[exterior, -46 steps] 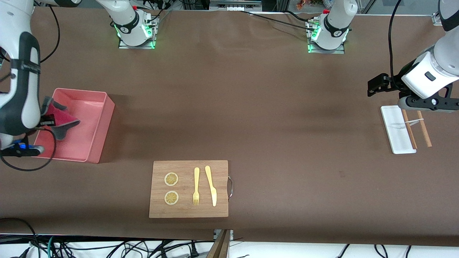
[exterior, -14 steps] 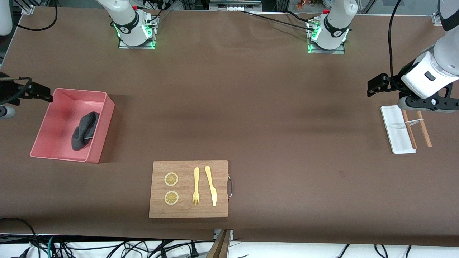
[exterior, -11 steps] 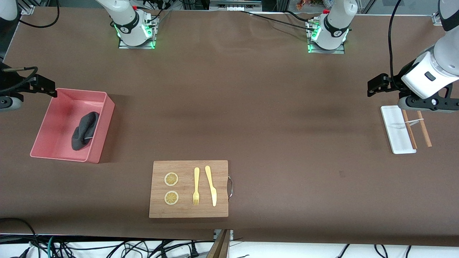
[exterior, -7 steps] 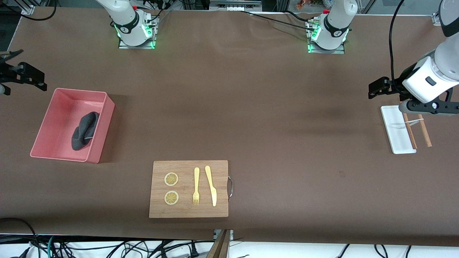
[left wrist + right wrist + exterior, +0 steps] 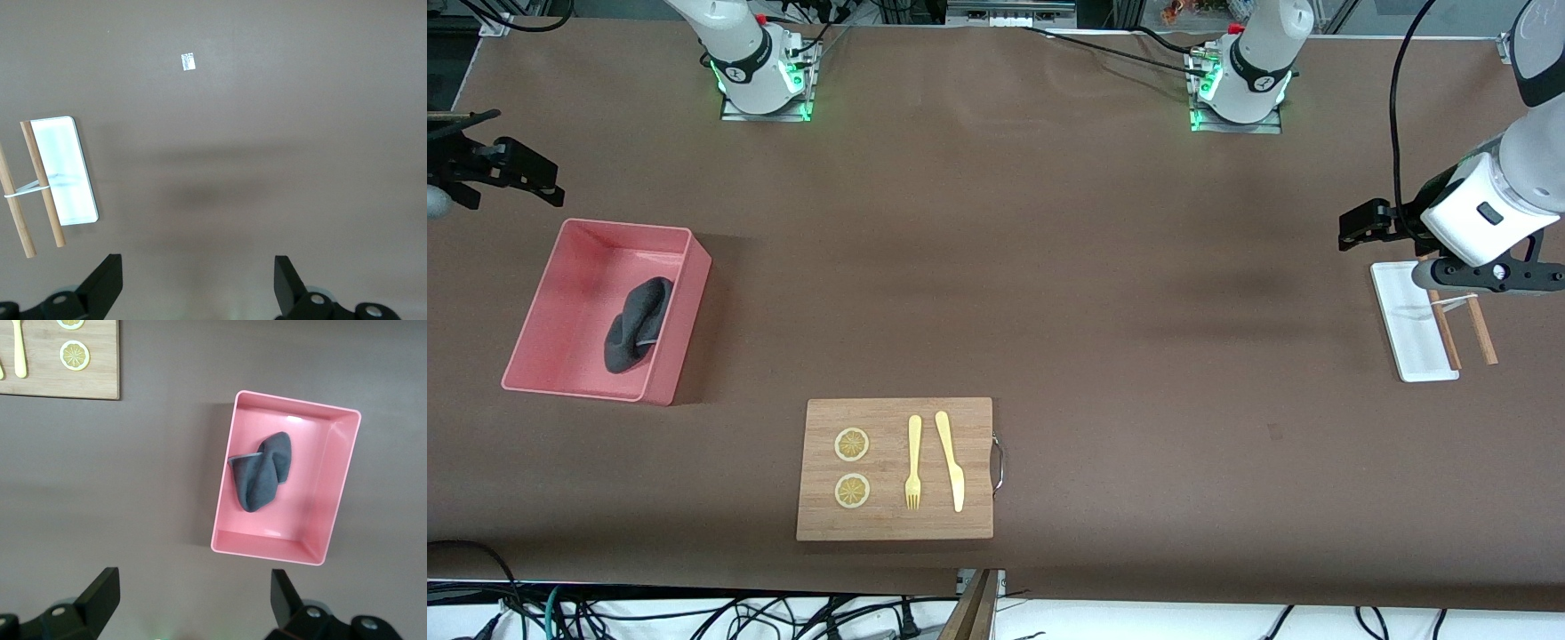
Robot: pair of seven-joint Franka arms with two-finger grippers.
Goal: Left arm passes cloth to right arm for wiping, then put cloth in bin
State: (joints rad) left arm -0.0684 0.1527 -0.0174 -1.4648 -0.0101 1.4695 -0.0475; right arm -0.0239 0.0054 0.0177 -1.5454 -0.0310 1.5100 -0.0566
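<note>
the cloth lay bunched in the bin, dark grey face up, resting against the wall nearer the cutting board; the right wrist view showed it well inside the rim, nothing draped over an edge. judged from that, the drop looked done and the step in hand was simply pulling clear.

the right pincer hung released and empty over bare tabletop just beside the bin, on the side toward the arm bases, its fingers spread wide in the wrist view. the left pincer was also released and empty, over the tabletop at the left arm's end, near the white tray with the two wooden sticks; that arm appeared to be waiting.

to finish well, the right arm can swing home freely, since its fingers are already far above the bin's rim and off to the side. the cloth is soft and will stay as it fell. the board with its fork, knife and lemon slices sat well apart and needs no care.
</note>
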